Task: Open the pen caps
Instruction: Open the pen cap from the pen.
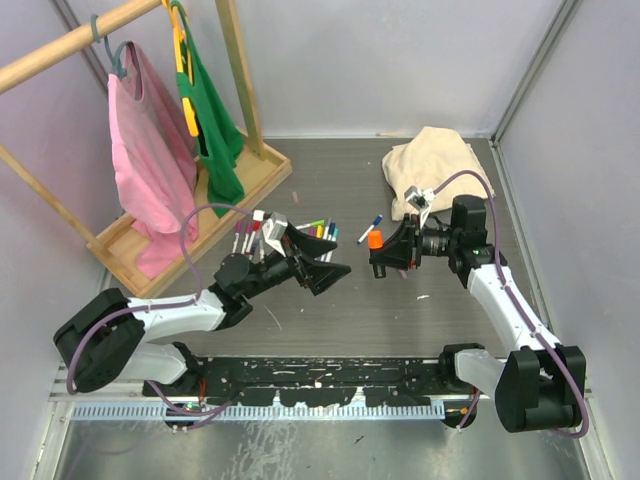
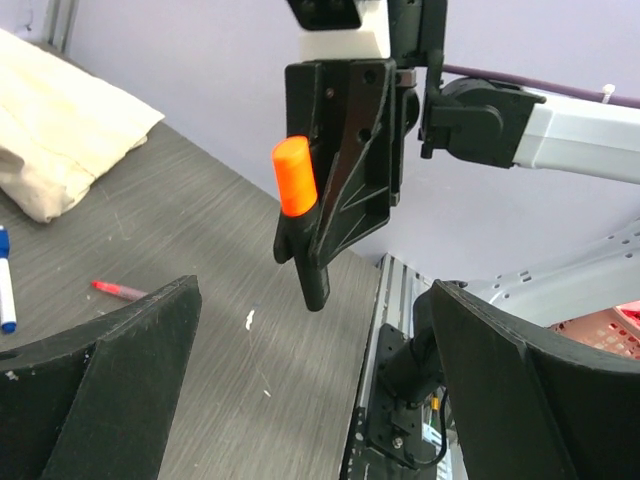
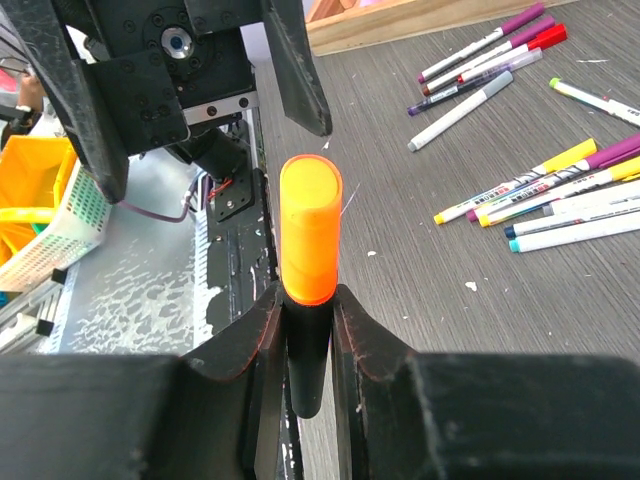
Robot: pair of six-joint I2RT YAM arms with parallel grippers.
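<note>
Orange cap (image 3: pixel 310 235) on black highlighter (image 3: pixel 306 375), in right pincer (image 3: pixel 308 305); left pincer (image 1: pixel 318 258) agape

The left arm (image 1: pixel 150 320) is raised, stretched forward and to the right from its base. At its end the left gripper (image 1: pixel 318 258) faces right with its jaws spread wide and nothing between them. The right arm (image 1: pixel 510 310) rises from its base, bends at the elbow and points left. The right gripper (image 1: pixel 378 255) faces the left one, just apart from it, with its jaws closed on an orange-capped marker (image 3: pixel 310 230) that sticks out past the fingertips.
</note>
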